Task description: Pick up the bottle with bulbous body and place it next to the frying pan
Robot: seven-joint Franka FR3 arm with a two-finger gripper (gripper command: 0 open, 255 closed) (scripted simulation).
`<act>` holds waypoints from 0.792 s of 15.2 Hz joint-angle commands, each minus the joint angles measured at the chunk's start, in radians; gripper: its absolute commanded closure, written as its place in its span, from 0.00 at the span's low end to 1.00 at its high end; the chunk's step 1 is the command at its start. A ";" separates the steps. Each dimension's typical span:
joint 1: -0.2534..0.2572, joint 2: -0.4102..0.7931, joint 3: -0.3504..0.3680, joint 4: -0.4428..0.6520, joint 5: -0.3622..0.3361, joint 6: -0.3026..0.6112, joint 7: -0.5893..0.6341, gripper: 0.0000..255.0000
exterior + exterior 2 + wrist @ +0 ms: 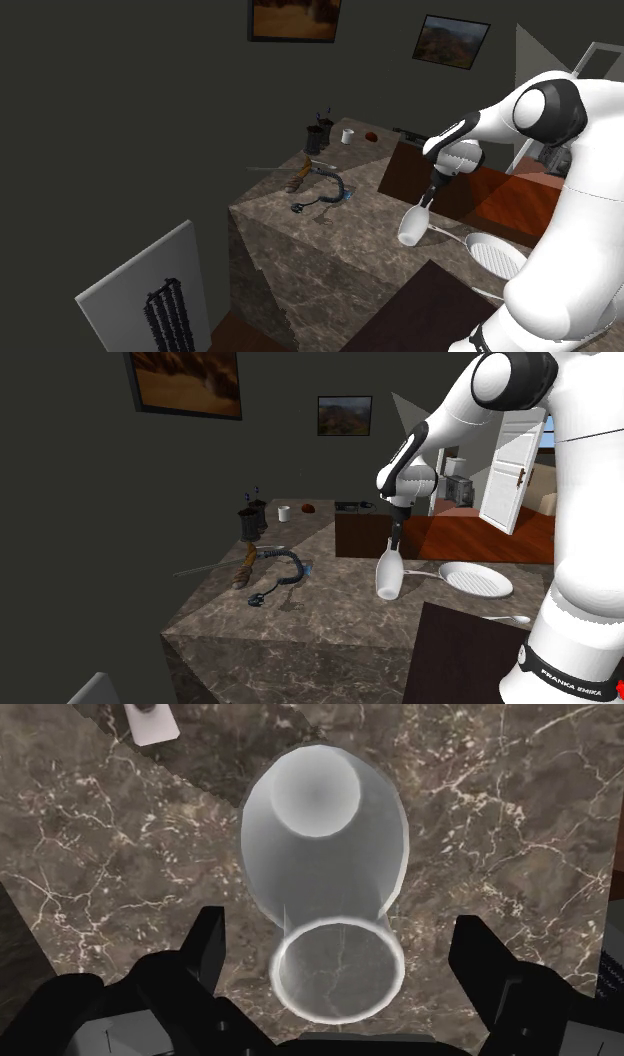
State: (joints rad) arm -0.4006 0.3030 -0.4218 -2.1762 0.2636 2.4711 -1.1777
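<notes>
Hovering over the white bottle point(411, 228), the gripper point(340, 926) has its fingers spread wide on either side of the bottle's neck, touching nothing. The bottle stands on the marble counter point(330, 250), right of the shoulder view's middle, just beside the frying pan point(497, 254). A bump on its thin neck could tip it over.

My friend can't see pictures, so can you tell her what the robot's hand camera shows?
A pale, see-through bottle is seen from above, its round open mouth between the two black fingers of the gripper. The fingers stand apart and do not touch it. Under the bottle lies a dark brown marbled counter with white veins.
</notes>
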 commanded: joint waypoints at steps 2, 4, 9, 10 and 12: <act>0.007 -0.027 -0.011 0.002 -0.021 -0.026 0.014 0.00; 0.019 -0.080 -0.029 0.010 -0.062 -0.081 0.042 0.00; 0.022 -0.100 -0.034 0.015 -0.078 -0.103 0.053 0.00; 0.022 -0.100 -0.034 0.015 -0.077 -0.103 0.053 0.00; 0.022 -0.100 -0.034 0.015 -0.077 -0.103 0.053 0.00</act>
State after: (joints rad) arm -0.3786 0.2032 -0.4554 -2.1612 0.1864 2.3686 -1.1253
